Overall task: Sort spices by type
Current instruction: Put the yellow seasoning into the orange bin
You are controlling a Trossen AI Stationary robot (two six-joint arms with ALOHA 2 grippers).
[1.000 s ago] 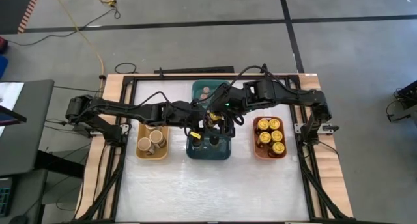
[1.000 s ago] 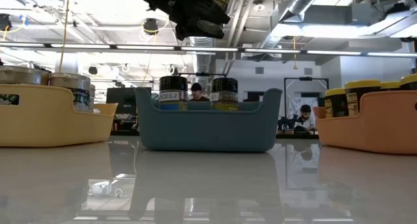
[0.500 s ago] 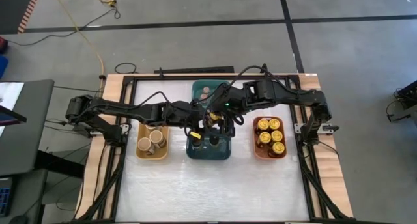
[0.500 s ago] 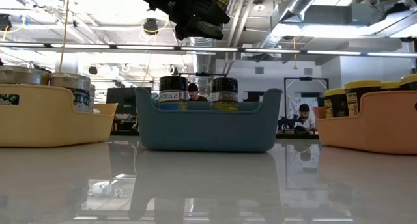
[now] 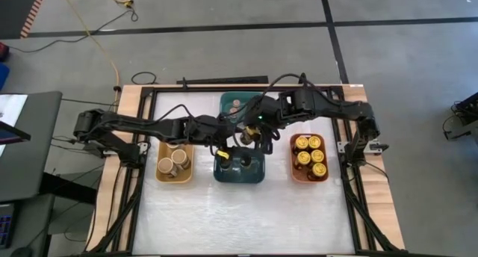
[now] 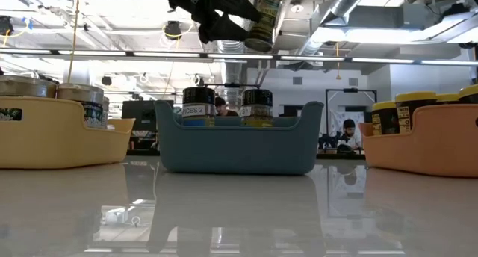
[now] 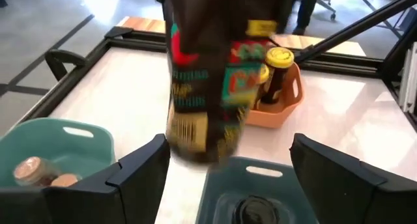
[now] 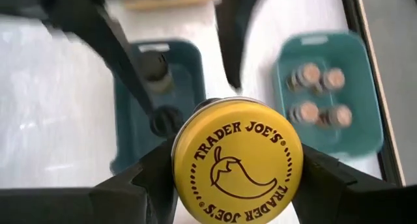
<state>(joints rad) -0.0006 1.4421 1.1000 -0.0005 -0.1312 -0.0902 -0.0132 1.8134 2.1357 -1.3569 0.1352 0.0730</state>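
A spice jar with a yellow lid [image 8: 238,160] hangs in the air above the dark-blue bin [image 5: 239,169], with my right gripper [image 8: 238,175] shut on it. In the low view the jar [image 6: 261,22] is tilted, well above the bin. My left gripper [image 7: 228,178] is open beside it; its fingers stand on either side below the jar's labelled body [image 7: 208,87] without touching it. Two dark-lidded jars [image 6: 228,107] stand in the dark-blue bin. My right gripper pinches the jar between its two fingers [image 8: 151,178], on opposite sides just under the lid's rim [image 8: 182,185]. The fingers come slanting down from above along the jar, with the lid facing the wrist. The jar hangs tilted below them, lifted clear of everything.
A yellow bin [image 5: 161,178] with wide tan-topped jars stands on the left, an orange bin [image 5: 293,161] with yellow-lidded jars on the right, and a teal bin [image 5: 224,101] with small brown-topped jars at the far side. The near half of the table is bare.
My left gripper has opened and let go of the yellow-lidded jar. My right gripper has tipped, and the jar now shows tilted and apart from the left fingers in the low view.
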